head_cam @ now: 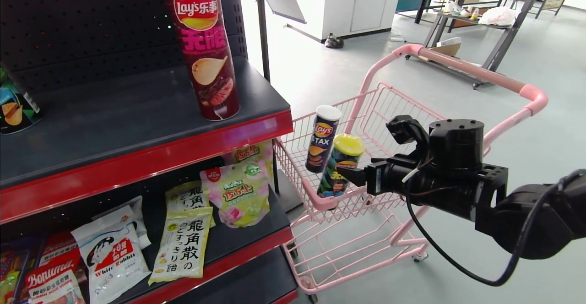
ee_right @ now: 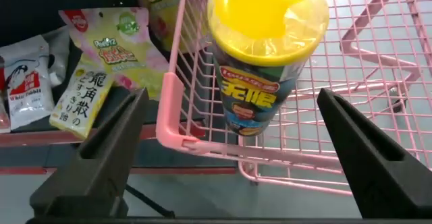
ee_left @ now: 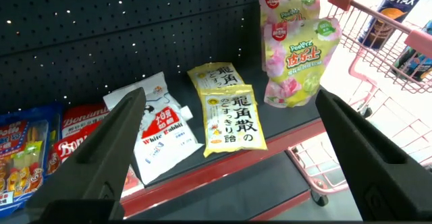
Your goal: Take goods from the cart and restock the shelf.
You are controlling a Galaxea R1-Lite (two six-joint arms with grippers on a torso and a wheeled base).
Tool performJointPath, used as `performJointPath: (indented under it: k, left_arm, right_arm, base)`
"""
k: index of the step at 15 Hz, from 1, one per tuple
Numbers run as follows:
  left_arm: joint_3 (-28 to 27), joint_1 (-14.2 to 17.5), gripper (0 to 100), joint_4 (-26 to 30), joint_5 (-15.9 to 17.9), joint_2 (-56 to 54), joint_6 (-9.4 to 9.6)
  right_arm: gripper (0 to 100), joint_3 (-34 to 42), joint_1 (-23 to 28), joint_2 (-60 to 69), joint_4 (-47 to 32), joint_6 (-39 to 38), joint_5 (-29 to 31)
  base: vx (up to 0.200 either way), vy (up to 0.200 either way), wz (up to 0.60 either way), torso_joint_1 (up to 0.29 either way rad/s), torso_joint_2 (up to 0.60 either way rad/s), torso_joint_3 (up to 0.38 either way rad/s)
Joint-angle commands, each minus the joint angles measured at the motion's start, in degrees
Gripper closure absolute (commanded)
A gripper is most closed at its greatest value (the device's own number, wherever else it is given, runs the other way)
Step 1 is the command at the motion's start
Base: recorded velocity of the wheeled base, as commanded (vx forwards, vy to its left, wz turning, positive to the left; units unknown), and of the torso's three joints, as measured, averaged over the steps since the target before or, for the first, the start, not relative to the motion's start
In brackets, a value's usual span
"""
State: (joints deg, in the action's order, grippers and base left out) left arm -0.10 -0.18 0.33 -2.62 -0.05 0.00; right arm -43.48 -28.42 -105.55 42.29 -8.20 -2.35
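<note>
The right claw hangs at the pink cart, fingers spread wide and empty, facing the yellow-lidded can that stands in the cart's corner nearest the shelf. The head view adds a blue can just beside it in the cart. The left claw, also spread, faces snack pouches on the lower shelf board beside the cart.

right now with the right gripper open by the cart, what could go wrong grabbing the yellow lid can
The yellow-lid can sits in a corner of the pink cart, so a finger of the right gripper could snag the wire. The tilted blue can stands close beside it and may topple as it lifts.
</note>
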Motion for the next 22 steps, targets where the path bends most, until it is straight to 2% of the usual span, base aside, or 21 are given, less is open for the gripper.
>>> performJointPath:
  k: [1,7,15,16,22]
  left_arm:
    - [0.01,0.01,0,0.02,-0.02,0.05,0.0]
    - [0.01,0.01,0,0.02,-0.02,0.05,0.0]
    - [-0.08,0.01,0,-0.07,-0.02,0.05,0.09]
    - [0.01,0.01,0,-0.07,-0.02,0.05,0.09]
    - [-0.08,0.01,0,-0.07,-0.02,0.05,0.09]
  right_arm:
    - [0,-2.13,-0.15,-3.79,0.07,-0.32,0.07]
    - [0,-10.66,0.12,-12.23,0.16,-2.43,1.74]
    - [0,-16.02,0.91,-18.29,0.87,-2.52,3.23]
    - [100,-16.19,0.91,-18.99,0.95,-2.52,3.23]
    - [100,-16.98,0.91,-19.26,0.95,-2.43,3.23]
  base:
    - [0.0,0.0,0.0,0.0,0.0,0.0]
    - [0.0,0.0,0.0,0.0,0.0,0.0]
    - [0.0,0.0,0.0,0.0,0.0,0.0]
    - [0.0,0.0,0.0,0.0,0.0,0.0]
    - [0.0,0.0,0.0,0.0,0.0,0.0]
